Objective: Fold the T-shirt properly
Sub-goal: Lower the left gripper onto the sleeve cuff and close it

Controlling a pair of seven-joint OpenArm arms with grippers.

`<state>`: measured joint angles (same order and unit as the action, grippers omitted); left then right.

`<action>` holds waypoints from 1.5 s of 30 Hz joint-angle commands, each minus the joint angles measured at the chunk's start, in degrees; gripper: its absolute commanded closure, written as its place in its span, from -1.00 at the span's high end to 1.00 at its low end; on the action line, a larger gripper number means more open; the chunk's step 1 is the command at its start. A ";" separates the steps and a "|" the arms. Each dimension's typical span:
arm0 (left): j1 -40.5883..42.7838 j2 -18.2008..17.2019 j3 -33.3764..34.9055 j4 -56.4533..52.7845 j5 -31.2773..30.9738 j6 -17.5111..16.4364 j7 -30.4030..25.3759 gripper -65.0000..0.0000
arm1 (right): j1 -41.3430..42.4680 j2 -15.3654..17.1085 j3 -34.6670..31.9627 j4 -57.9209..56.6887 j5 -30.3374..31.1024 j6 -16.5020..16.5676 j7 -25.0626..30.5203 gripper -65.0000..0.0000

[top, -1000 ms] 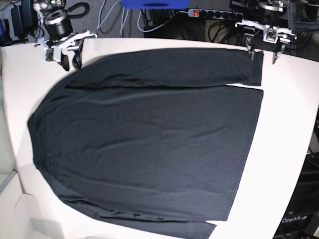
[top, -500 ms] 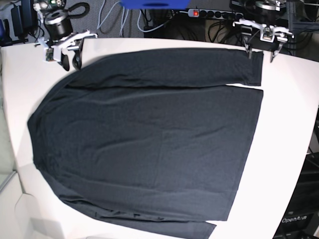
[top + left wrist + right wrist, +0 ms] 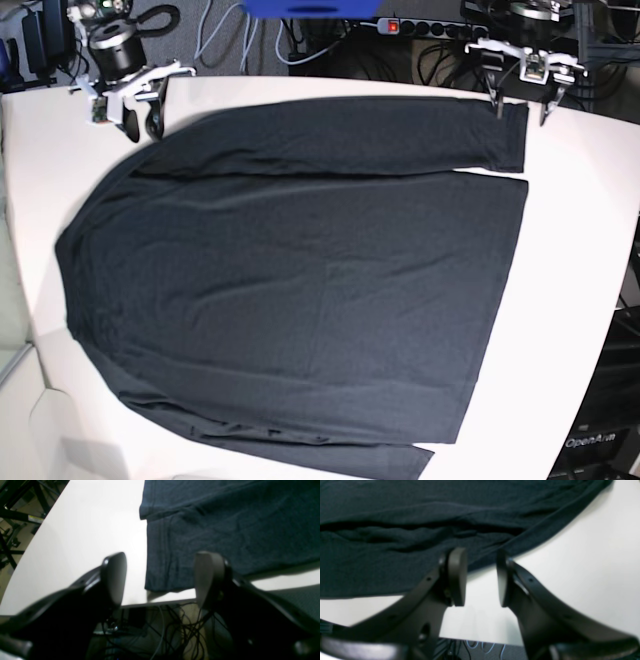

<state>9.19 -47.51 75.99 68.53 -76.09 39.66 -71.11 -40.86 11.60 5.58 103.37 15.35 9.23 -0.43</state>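
1. T-shirt (image 3: 300, 280): dark charcoal, long-sleeved, plain, spread flat across the white table (image 3: 580, 260) and filling most of the base view. One sleeve lies folded along the upper edge of the body, its cuff ending at upper right; a second sleeve cuff pokes out at the bottom edge, right of centre.

2. The shirt's shoulder end sits at the left of the base view, its straight hem at the right.

3. The left gripper (image 3: 522, 108) hangs at upper right of the base view, above the table's far edge and just beside the sleeve cuff. In the left wrist view its fingers (image 3: 115, 577) stand wide apart with nothing between them; the cuff corner of the T-shirt (image 3: 225, 525) lies beyond them, not touched.

4. The right gripper (image 3: 140, 122) hangs at upper left of the base view, near the shoulder edge of the shirt. In the right wrist view its fingers (image 3: 457, 576) are parted by a moderate gap, empty, with bare table showing between them and the rumpled shirt edge (image 3: 420, 530) just past the tips.

5. Cables (image 3: 230, 40) and a power strip (image 3: 420, 26) lie behind the table's far edge.
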 commanded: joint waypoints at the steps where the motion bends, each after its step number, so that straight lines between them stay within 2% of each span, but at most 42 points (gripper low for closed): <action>1: 0.17 -0.27 0.10 -0.44 0.01 0.34 -0.40 0.26 | -0.50 0.49 0.26 0.85 0.25 0.57 1.44 -0.34; 4: 0.44 0.96 0.19 -1.85 0.53 0.34 -0.40 0.26 | -0.50 0.49 0.26 0.85 0.25 0.57 1.44 -0.34; 13: -2.20 1.13 5.20 -2.29 -0.08 0.34 -0.49 0.26 | -0.50 0.58 0.26 0.85 0.25 0.57 1.44 -0.34; 31: -1.76 1.31 5.03 2.28 -0.17 0.34 -1.02 0.26 | -0.50 0.58 0.35 0.85 0.25 0.57 1.44 -0.34; 37: -1.59 -0.36 5.38 7.47 -1.84 0.34 -4.19 0.26 | -0.50 0.58 0.35 0.85 0.25 0.57 1.44 -0.34; 45: -1.59 -6.34 5.03 15.20 0.45 0.34 -4.10 0.26 | -0.50 0.58 0.35 0.85 0.16 0.57 1.44 -0.34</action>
<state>7.46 -52.56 81.10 83.37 -76.25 39.70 -73.63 -40.86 11.70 5.63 103.37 15.33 9.23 -0.43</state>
